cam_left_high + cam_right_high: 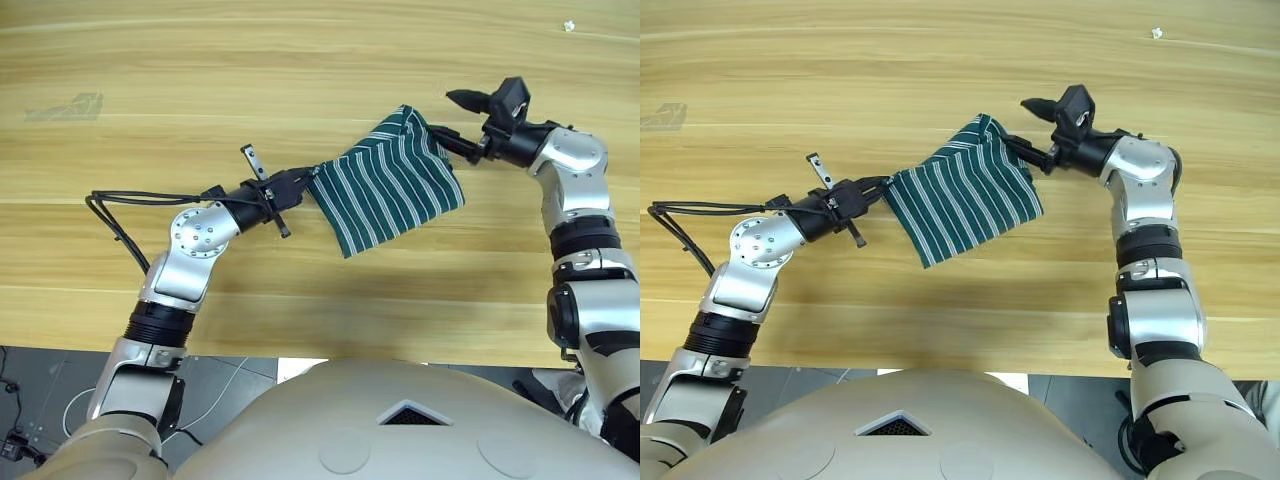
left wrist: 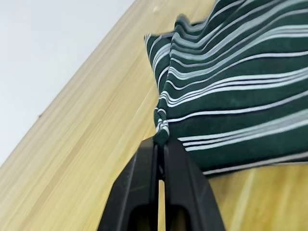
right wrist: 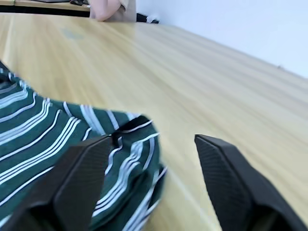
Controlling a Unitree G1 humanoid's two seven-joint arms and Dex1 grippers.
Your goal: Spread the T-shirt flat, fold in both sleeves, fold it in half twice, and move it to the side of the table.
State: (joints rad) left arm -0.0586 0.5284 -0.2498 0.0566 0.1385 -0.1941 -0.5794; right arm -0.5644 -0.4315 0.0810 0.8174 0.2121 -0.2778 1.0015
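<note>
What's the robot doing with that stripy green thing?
It is folding a T-shirt on a wooden table. The shirt, green with white stripes, is already folded into a small bundle. The left gripper is pinched shut on one corner of it. The right gripper is at the opposite corner with its fingers spread open, one of them against the cloth, so it is not clamping the shirt right now.

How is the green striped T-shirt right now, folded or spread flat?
Folded: the T-shirt is a compact layered bundle, and stacked fabric edges show at the corner that the left gripper pinches.
</note>
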